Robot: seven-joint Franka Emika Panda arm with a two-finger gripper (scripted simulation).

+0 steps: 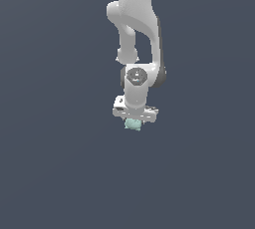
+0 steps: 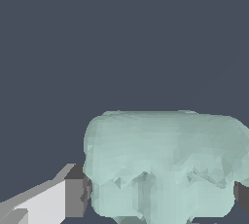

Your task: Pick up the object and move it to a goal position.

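The object (image 1: 132, 125) is a small pale mint-green lumpy item with little nubs. It sits right under the white hand of my arm in the exterior view. My gripper (image 1: 133, 120) points down over it, and the fingers are mostly hidden by the hand there. In the wrist view the object (image 2: 165, 150) fills the space between the fingers. My gripper (image 2: 160, 201) has one white finger with a dark pad (image 2: 78, 196) against one side of the object. The other dark pad (image 2: 241, 195) touches the opposite side. The jaws stand closed on it.
A plain dark grey-blue surface (image 1: 60, 173) stretches all around the arm. The white arm links (image 1: 137, 29) rise toward the top of the exterior view. No other objects, edges or markers show.
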